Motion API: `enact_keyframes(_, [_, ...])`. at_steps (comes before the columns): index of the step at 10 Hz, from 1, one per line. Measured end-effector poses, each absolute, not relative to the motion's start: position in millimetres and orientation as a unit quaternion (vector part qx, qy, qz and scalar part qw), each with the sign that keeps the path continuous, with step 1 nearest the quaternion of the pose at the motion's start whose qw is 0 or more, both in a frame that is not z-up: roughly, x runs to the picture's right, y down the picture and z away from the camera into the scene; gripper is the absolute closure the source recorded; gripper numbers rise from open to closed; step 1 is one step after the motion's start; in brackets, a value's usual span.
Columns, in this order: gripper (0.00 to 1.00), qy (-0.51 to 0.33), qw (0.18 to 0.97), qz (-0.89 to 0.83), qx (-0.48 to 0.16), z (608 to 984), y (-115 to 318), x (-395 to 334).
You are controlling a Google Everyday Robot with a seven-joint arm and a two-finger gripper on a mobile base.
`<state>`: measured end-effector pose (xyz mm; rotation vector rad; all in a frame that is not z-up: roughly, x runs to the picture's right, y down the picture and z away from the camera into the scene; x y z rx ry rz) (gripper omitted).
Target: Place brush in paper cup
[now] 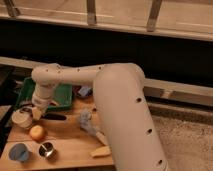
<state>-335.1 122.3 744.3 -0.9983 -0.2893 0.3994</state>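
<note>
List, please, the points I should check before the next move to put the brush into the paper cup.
1. Is the paper cup upright with its mouth open upward? Ok.
2. Is the gripper near the cup? Ok, it hangs at the cup's right side.
3. Is the brush over the cup's mouth? Not ok, its black handle reaches level to the right, away from the cup.
4. Is the brush held firmly? Cannot tell.
5. Is there room around the cup? Cannot tell, the orange fruit sits close in front.
</note>
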Motion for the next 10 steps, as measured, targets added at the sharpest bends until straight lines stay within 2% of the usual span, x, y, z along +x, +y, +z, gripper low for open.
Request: enact_keyframes(10, [1.0,-0.152,0.865,0.117,-0.464,736,109,-382])
